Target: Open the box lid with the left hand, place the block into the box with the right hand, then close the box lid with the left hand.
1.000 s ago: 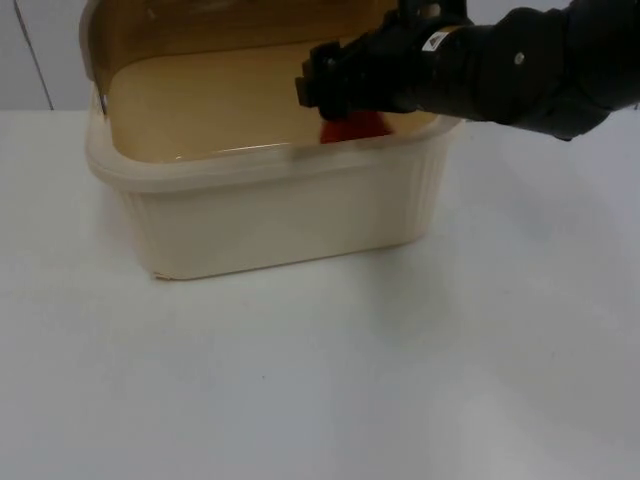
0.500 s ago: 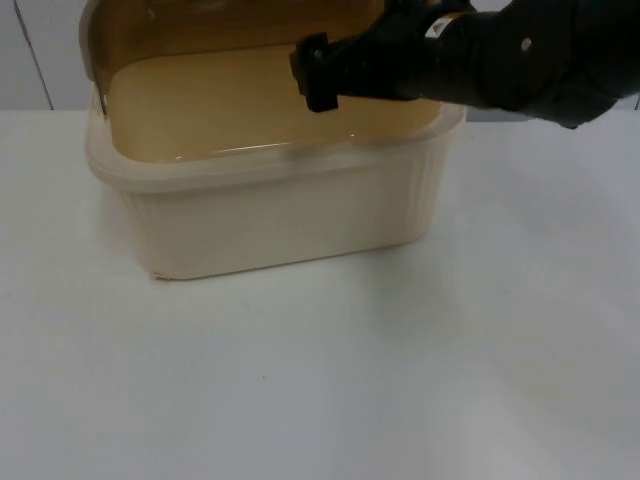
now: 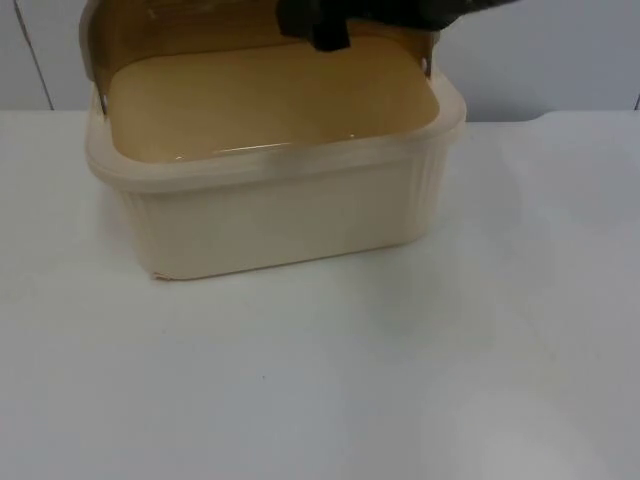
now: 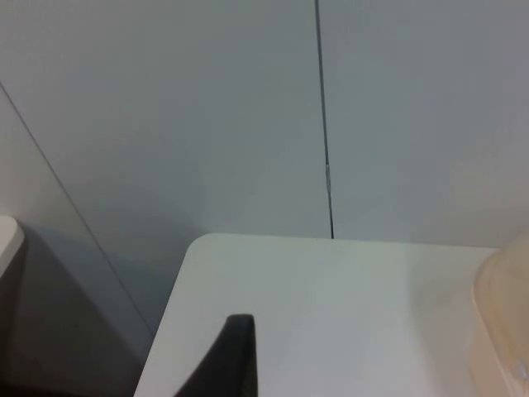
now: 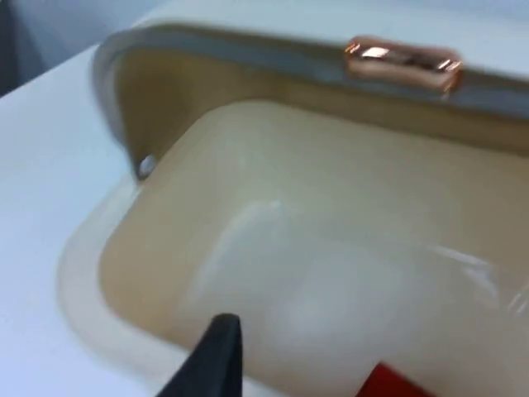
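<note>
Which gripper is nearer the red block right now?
Right. The right gripper hovers above the open box, and the red block lies inside just below it. The left gripper is off beside the box, facing the wall.

**A bare test bench, probably a robotics lab**

A plain white table top (image 3: 320, 380) ends at a grey partition wall (image 4: 207, 107) built of flat panels, with thin dark seams (image 4: 324, 124) between them. No household clutter or decor marks it; the setting looks like a lab workstation, though little of the room shows.
</note>
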### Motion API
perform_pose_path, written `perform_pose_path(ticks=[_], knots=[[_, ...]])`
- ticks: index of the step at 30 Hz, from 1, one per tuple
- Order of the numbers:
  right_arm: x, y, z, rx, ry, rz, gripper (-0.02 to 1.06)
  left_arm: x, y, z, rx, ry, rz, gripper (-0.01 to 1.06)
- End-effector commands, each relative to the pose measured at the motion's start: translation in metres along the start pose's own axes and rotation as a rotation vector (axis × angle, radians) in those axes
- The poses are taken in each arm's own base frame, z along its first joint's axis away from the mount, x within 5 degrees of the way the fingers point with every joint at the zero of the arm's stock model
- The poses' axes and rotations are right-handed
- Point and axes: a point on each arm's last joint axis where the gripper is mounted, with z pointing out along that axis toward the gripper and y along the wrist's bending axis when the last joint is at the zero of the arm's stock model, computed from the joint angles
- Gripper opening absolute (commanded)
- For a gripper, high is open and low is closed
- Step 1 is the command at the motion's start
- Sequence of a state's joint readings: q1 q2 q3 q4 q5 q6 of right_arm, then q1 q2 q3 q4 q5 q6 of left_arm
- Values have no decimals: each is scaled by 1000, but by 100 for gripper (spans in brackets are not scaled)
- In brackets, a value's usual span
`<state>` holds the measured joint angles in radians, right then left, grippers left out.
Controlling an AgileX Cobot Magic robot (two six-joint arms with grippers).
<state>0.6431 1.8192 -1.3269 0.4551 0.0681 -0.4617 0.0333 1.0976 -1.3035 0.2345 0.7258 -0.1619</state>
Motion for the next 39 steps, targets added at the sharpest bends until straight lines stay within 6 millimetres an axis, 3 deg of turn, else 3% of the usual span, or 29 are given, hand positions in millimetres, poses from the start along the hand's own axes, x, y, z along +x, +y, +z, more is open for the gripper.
perform_pose_path(ticks=[1,9,14,17,18,24,25,27,30,33,35,39], knots=[[-6,2,-11,-31,31,4,105,1,1,1,-5,5,5,105],[-18,6,-39,-86,80,12,105,1,1,1,-5,5,5,105],[-24,-15,-59,-55,113,82,105,1,1,1,-5,5,5,105],[-32,-50,-92,44,135,123,105,1,0,1,-2,3,1,105],[-32,-50,-92,44,135,123,105,1,0,1,-2,3,1,105],[-40,-107,-163,274,161,126,105,-1,0,1,2,-10,0,105],[-40,-107,-163,274,161,126,105,-1,0,1,2,-10,0,105],[-37,-131,-193,369,178,166,105,-2,0,1,6,-31,-2,105],[-38,-140,-208,417,152,191,105,-4,-1,1,13,-47,-7,105],[-40,-153,-244,517,111,214,105,-5,-1,1,17,-56,-10,105],[-40,-154,-253,543,113,207,105,-5,-1,1,17,-56,-10,105],[-42,-150,-291,690,105,173,105,-5,-1,1,17,-56,-10,105]])
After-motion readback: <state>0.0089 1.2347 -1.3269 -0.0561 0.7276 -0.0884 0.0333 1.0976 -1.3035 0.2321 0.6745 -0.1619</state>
